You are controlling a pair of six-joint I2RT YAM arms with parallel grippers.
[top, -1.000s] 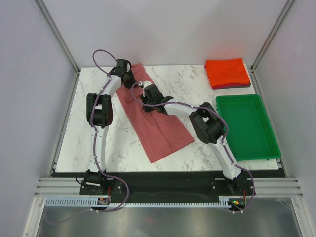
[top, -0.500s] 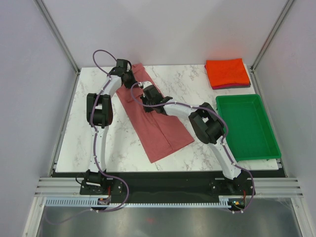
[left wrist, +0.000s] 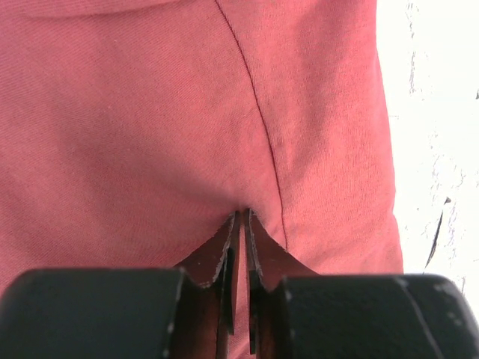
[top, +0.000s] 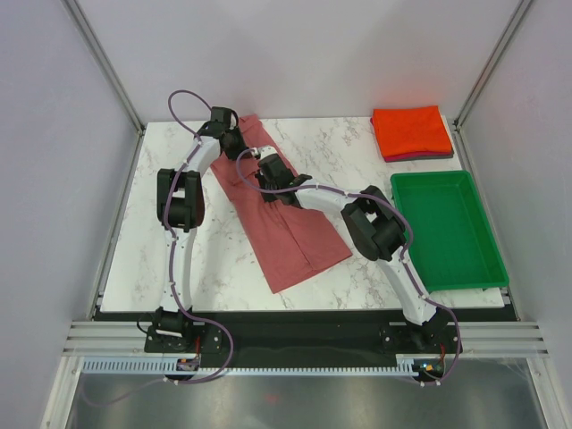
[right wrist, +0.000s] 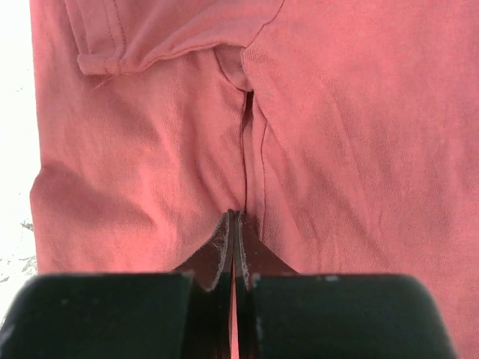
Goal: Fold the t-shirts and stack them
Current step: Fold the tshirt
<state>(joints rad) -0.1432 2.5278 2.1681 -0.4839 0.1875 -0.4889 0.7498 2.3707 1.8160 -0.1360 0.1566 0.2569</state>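
Our rose-red t-shirt [top: 290, 237] lies in a long strip, 11 to 6 o'clock on the bench [top: 357, 147], with left gripper [left wrist: 244, 214] and right gripper [right wrist: 235, 215] both resting shut on its far half. At 1 o'clock, the orange-red tee [top: 411, 130] sits folded atop the maroon tee [top: 420, 158]; we judge one left.

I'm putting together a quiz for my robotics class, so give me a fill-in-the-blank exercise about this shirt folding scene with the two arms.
1. The rose-red t-shirt, touched by the shut left gripper and the right gripper, lies on a white ____ tabletop.
2. The orange t-shirt lies folded on the maroon t-shirt at the far ____ corner.
3. The tray beside that stack is ____ in colour.
Missing words: marble; right; green.
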